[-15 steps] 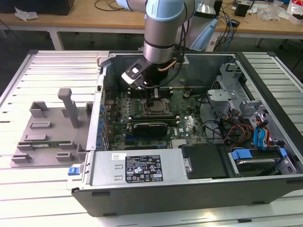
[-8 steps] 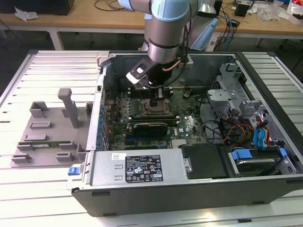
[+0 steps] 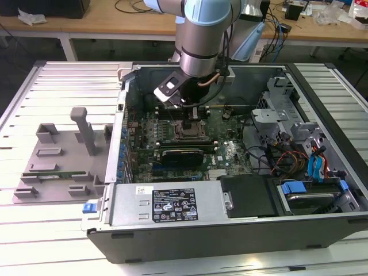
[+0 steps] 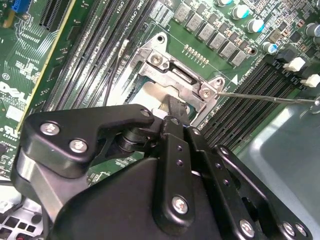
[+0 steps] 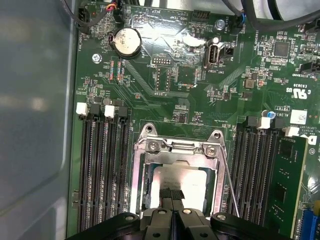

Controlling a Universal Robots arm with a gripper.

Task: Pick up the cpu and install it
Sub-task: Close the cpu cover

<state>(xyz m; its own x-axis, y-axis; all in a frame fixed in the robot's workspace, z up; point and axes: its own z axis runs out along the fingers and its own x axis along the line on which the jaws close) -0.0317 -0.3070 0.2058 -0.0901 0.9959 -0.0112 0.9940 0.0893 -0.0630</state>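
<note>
Cpu (image 5: 186, 181) sits flat inside the socket frame (image 5: 176, 146) on the motherboard (image 5: 150, 107), claw (image 5: 171, 193) pinched narrow with nothing between its tips, right at the shiny lid; looks light, stiff, slick and fragile underneath, so grab the edges only.

Case (image 3: 230, 237): open, lying flat.
Motherboard (image 3: 230, 152): green, inside case.
Fixture (image 3: 63, 155): grey, nine o'clock of case, exterior view.
Cables (image 3: 315, 167): three o'clock of motherboard.

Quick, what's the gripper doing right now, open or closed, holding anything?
Gripper: closed, nothing visibly held, tips over the cpu lying in the socket frame.
</note>
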